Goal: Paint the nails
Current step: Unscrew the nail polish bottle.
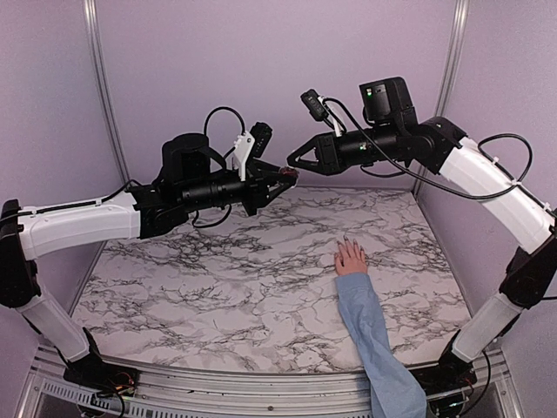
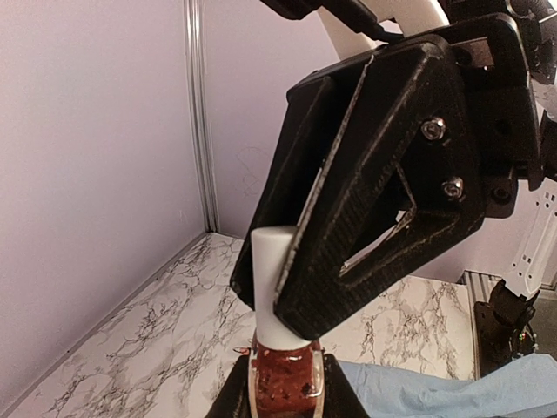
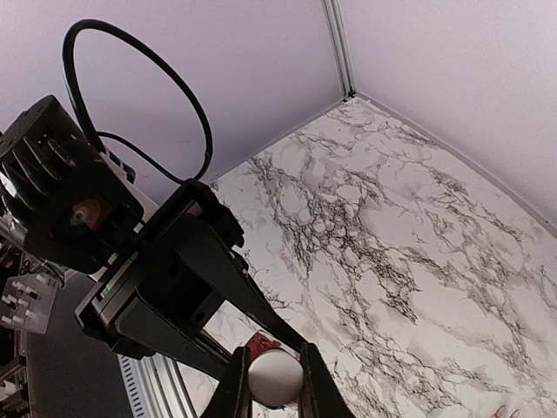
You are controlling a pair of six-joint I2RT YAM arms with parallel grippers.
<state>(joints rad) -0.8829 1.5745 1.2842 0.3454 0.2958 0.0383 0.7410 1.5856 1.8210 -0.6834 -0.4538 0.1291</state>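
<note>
We find the left gripper (image 1: 287, 177) clenched on a small polish bottle (image 2: 283, 387) with red-brown contents, held in the air above the far middle of the marble tabletop (image 1: 218, 261). The right gripper (image 1: 294, 158) meets it nose to nose, its fingers (image 3: 237, 383) pressed on either side of the bottle's white cap (image 2: 271, 261).

The step in hand, in our judgement, is opening the bottle. To do it well:
- The left grip should stay firm and motionless while the right wrist turns about the cap's own axis.
- The cap should be drawn straight out along that axis, so that whatever applicator hangs beneath it clears the neck without scraping.
- The bottle should be turned upright once it is open.

The nails (image 1: 345, 239) lie well apart from both grippers. They belong to a mannequin hand (image 1: 351, 259) lying flat on the marble right of centre, fingers pointing away, with a blue sleeve (image 1: 370, 322) running back to the near edge.

Limits of inspection:
- The nails are too small for us to judge their colour or coat.
- The left fingers cover most of the bottle's body.
- No brush or neck thread is visible.
- The left wrist view shows only the sleeve and a bit of the fingertips, not the rest of the hand.
</note>
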